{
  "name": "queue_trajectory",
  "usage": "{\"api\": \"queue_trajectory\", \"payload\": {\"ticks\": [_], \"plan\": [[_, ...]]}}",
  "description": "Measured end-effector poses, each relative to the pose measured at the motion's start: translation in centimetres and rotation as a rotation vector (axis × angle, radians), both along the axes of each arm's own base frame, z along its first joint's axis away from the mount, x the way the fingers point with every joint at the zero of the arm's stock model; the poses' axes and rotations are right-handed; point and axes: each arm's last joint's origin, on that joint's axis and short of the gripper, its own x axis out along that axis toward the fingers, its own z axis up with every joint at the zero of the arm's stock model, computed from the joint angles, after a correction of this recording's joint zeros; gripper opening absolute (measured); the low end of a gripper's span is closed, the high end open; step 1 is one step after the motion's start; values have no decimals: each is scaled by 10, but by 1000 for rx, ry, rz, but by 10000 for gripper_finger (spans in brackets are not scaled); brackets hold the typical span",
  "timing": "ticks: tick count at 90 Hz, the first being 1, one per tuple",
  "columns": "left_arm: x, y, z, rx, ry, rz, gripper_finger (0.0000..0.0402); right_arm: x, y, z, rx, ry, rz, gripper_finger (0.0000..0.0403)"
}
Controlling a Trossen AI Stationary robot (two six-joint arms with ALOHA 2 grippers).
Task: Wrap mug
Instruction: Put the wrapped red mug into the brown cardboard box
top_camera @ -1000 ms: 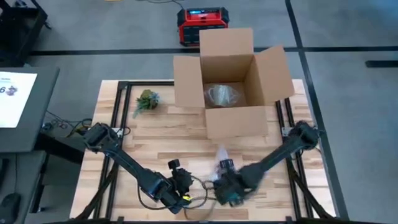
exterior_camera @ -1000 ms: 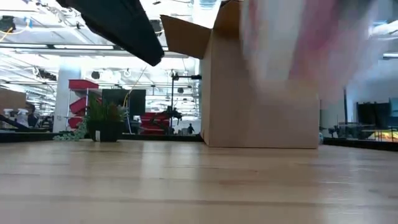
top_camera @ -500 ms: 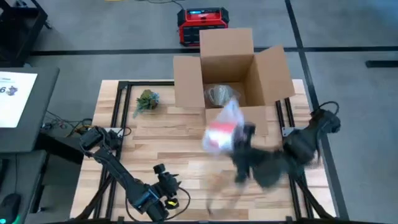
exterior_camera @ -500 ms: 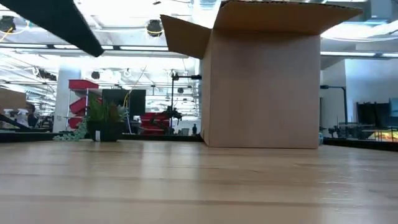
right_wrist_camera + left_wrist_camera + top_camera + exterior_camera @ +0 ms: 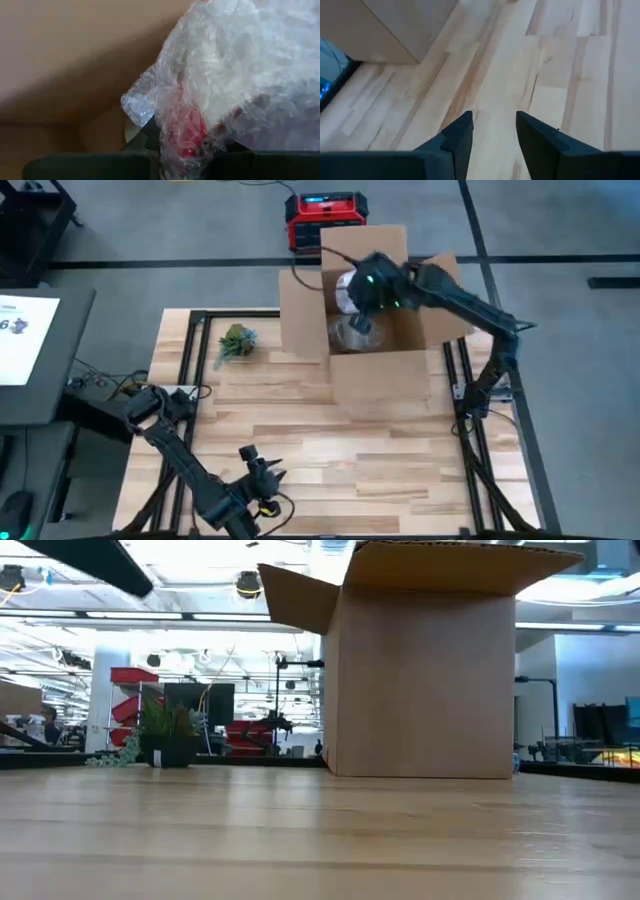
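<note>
**A:** What is the high view showing?

**B:** A wooden counter [image 5: 300, 430] is carrying an open cardboard box [image 5: 372, 330] at its far edge. The right arm is reaching over the box opening, and the right pincer [image 5: 362, 292] is holding a bubble-wrapped mug [image 5: 349, 288] above the inside of the box, near the box's far wall. A second clear wrapped bundle [image 5: 355, 333] is lying on the box floor beneath it. A small plant [image 5: 236, 340] is sitting toward the far left corner. The left pincer [image 5: 262, 476] is waiting by the near edge.

**A:** And the low view?

**B:** It is looking level across the counter at the box's closed side [image 5: 425, 680], with the plant [image 5: 165, 735] to one side. Part of the left pincer is showing at the top left corner.

**A:** The left wrist view?

**B:** The left pincer's two dark fingers [image 5: 457, 140] are standing apart above bare planks, gripping nothing. A box corner [image 5: 395, 25] is lying ahead.

**A:** The right wrist view?

**B:** The right pincer is clamped on the bubble wrap [image 5: 235, 80], with red showing through the plastic, against the brown box wall [image 5: 75, 50].
</note>
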Motion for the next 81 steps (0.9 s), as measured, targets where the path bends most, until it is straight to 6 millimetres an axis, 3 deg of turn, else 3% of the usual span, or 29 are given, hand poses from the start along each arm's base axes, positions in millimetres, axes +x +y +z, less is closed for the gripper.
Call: {"api": "queue_trajectory", "payload": {"ticks": [11, 41, 62, 81], "plan": [[-4, -4, 2, 75, -41, -33, 132, 13, -9, -33, 107, 120, 59, 32], [1, 1, 4, 124, -86, -19, 132, 39, -12, -97, 274, 322, 107, 32], [10, 8, 4, 151, -63, -5, 132, 47, -12, -122, 376, 364, 166, 34], [18, 16, 4, 174, -43, 11, 132, 49, -12, -131, 391, 388, 203, 42]]}}
